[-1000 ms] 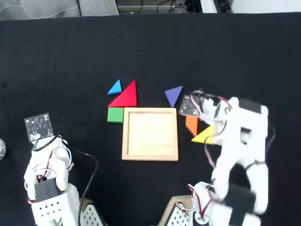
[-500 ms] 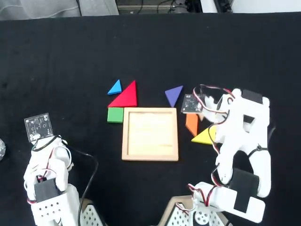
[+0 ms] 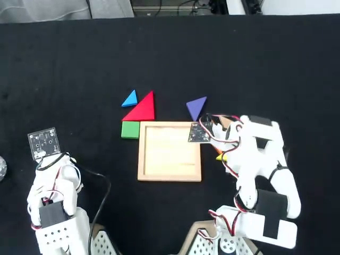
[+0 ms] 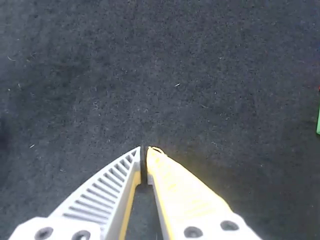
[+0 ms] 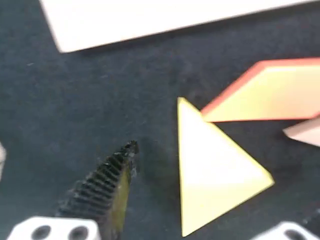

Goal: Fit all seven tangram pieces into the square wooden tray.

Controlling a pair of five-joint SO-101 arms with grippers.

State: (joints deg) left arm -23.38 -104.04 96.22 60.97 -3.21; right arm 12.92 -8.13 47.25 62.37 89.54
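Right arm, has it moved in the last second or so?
Yes. The right arm has swung left toward the wooden tray; its wrist now overlaps the tray's right edge.

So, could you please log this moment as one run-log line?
wooden tray: no pieces in | right gripper: open, straddling yellow triangle | left gripper: shut

Flat at mid-table, square wooden tray [image 3: 142, 154]. Against its far left corner, green square [image 3: 130, 129]; just beyond, red triangle [image 3: 143, 109] and small blue triangle [image 3: 129, 99]. Off far right corner, purple triangle [image 3: 197, 107]. Right of tray, yellow triangle [image 5: 215, 177] beside orange parallelogram [image 5: 270, 95].
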